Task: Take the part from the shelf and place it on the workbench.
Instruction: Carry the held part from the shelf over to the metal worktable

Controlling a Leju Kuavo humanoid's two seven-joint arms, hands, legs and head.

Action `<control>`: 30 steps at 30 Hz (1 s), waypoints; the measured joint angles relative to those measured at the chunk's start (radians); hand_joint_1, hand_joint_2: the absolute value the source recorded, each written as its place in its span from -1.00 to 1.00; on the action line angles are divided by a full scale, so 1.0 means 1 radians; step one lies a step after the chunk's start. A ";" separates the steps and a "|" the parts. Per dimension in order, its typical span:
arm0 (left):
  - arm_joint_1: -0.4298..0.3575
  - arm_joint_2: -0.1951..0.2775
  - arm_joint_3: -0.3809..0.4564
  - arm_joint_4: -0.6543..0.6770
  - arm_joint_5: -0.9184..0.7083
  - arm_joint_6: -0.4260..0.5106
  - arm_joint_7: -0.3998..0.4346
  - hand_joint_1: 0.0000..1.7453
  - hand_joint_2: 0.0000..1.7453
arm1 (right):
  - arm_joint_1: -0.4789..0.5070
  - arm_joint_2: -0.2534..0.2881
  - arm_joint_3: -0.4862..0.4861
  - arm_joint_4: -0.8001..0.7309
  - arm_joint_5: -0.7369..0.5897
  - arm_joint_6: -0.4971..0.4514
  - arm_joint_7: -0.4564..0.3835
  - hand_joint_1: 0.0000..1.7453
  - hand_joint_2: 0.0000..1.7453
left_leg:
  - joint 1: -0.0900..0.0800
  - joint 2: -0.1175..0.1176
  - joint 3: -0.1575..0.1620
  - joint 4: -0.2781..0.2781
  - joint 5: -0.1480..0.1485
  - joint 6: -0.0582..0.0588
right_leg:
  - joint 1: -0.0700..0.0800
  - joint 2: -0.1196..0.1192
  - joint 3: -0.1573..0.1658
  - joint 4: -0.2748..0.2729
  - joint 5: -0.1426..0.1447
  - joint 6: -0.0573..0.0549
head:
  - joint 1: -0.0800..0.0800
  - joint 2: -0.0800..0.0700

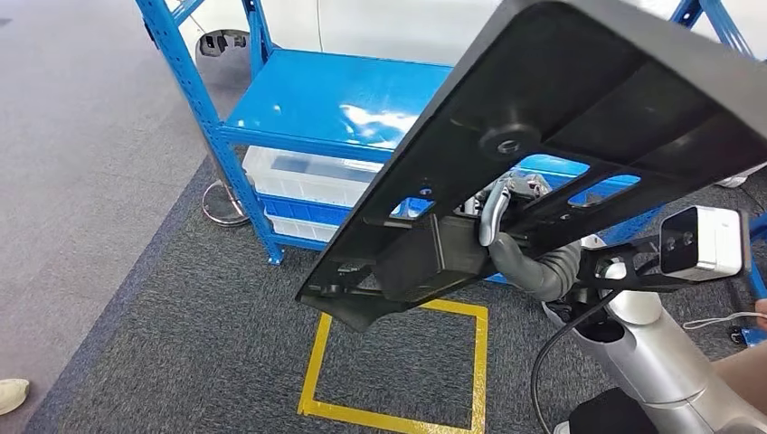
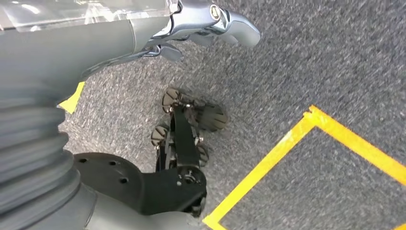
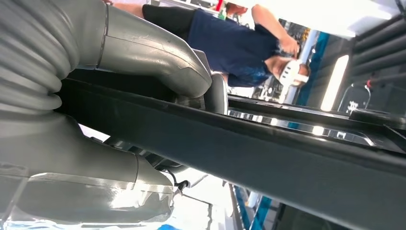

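Carry step: our right robot hand (image 1: 506,237) grasps the black part (image 1: 579,117), lifted clear in front of the blue shelf (image 1: 335,95). Our left robot hand (image 2: 210,21) hangs released over carpet. Next, we judge, comes turning toward the workbench.

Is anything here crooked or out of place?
The big black part hangs steeply tilted, gripped by the right robot hand alone near one edge; the left robot hand hangs over the carpet, holding nothing. The blue shelf looks fine.
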 joint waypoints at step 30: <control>-0.014 0.000 -0.009 0.000 -0.052 0.023 -0.042 -1.00 1.00 | 0.064 0.083 0.040 -0.014 0.066 0.168 -0.015 1.00 1.00 | 0.004 0.003 -0.038 0.014 0.010 -0.001 | -0.009 0.003 -0.016 0.005 0.006 0.007 | -0.002 0.000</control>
